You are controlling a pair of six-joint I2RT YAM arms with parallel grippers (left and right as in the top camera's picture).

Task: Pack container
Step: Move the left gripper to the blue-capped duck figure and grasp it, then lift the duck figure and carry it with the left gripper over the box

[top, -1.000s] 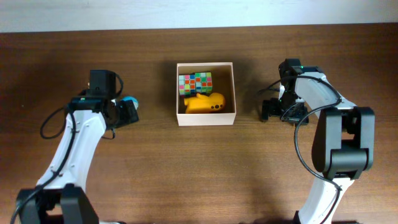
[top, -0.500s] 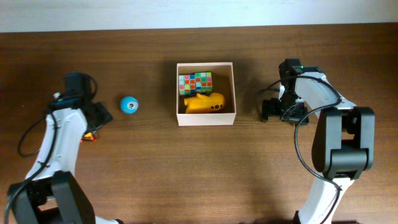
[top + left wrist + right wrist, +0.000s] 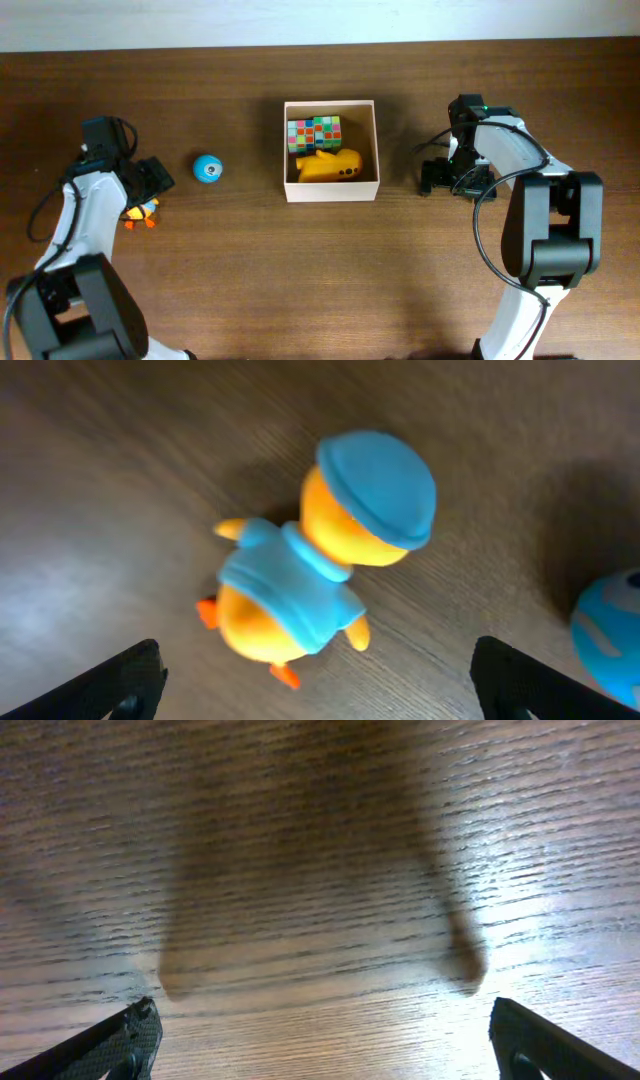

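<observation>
- Inside the container [image 3: 378,150], central on the counter [image 3: 300,270]: colourful cube [image 3: 314,132], yellow submarine [image 3: 330,166].
- Left of it, only the wrist view clearly shows a blue-capped duck [image 3: 320,560] beneath the wide-spread left end effector [image 3: 325,685].
- Right of it, the right end effector [image 3: 325,1045] gapes.

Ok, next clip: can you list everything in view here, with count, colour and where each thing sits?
container: one, white walls and tan inside, middle of the table.
checkered cube: one, multicoloured, inside the container, far side.
yellow toy: one, yellow, inside the container, near side.
ball: one, blue, on the table between the container and the left arm.
duck figure: one, orange with blue cap and shirt, on the table under the left gripper.
table: one, dark brown wood.
left gripper: one, black, open, over the duck figure.
right gripper: one, black, open, over bare table beside the container.
</observation>
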